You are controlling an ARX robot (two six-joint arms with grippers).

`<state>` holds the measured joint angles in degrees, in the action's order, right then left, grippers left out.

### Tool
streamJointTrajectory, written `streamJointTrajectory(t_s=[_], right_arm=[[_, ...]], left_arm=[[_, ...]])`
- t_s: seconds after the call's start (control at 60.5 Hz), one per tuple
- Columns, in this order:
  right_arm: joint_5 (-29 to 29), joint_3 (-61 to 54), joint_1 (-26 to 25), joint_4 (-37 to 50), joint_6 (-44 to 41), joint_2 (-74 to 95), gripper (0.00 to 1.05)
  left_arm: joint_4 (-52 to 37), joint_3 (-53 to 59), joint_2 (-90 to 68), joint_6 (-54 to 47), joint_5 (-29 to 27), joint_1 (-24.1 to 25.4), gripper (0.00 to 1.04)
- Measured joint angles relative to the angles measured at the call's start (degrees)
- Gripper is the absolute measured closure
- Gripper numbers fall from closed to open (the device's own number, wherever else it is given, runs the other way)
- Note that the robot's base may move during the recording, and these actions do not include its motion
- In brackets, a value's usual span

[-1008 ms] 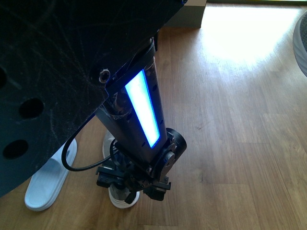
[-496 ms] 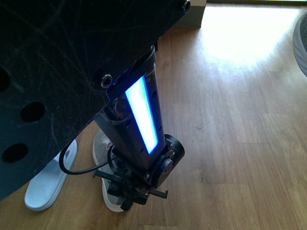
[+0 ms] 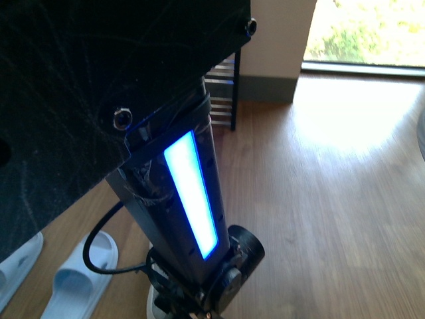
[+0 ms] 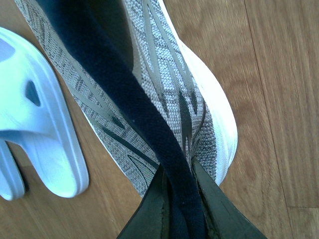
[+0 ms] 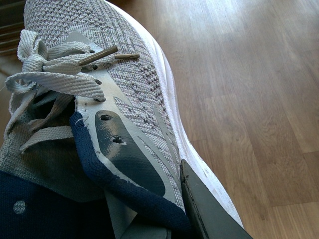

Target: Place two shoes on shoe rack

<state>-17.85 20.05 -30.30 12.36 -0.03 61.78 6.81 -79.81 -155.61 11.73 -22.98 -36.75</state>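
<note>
My left gripper [image 4: 180, 199] is shut on the navy collar of a grey knit sneaker [image 4: 164, 84] with a white sole, held over the wood floor. My right gripper [image 5: 164, 209] is shut on the side wall of the other grey knit sneaker [image 5: 129, 74], whose laces show. In the front view my left arm [image 3: 189, 199] with its blue light strip fills the middle, and only a white bit of sneaker sole [image 3: 153, 302] shows beneath it. Two pale-blue slides [image 3: 76, 282] lie on the floor at lower left. Part of the shoe rack [image 3: 222, 93] with silver bars stands behind the arm by the wall.
A big black part of the robot hides the upper left of the front view. A wall column [image 3: 275, 53] and a bright window [image 3: 372, 30] stand at the back. Bare wood floor [image 3: 332, 199] spreads to the right. A slide [image 4: 35, 114] lies beside the left sneaker.
The front view has tilted up: the rack, wall and window now show. A second slide has come into view. The arm's wrist and its sneaker have sunk to the frame's bottom edge.
</note>
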Motion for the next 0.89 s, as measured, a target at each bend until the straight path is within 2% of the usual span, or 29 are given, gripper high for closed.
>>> streamJointTrajectory(t_s=[0.198,0.496,0.677,0.81,0.892], right_arm=[[0.0,0.0,0.0,0.0,0.0,0.0,1.04],[0.0,0.0,0.0,0.0,0.0,0.0,1.04],[0.0,0.0,0.0,0.0,0.0,0.0,1.04],[0.0,0.0,0.0,0.0,0.0,0.0,1.04],[-0.2,0.0,0.0,0.0,0.0,0.0,1.04]], left_arm=[[-5.0,5.9,5.7,-4.0,-1.0,1.2,1.01],[-10.6,16.3,15.8,-4.6,-1.0,2.4,1.01],[-11.5,21.7,20.5,-4.2,1.1,8.1,1.01],[-11.9,23.6,23.4,-2.7,-2.4,11.1,1.01],[-12.0,23.5,23.6,-1.6,-2.6,11.8,1.02]])
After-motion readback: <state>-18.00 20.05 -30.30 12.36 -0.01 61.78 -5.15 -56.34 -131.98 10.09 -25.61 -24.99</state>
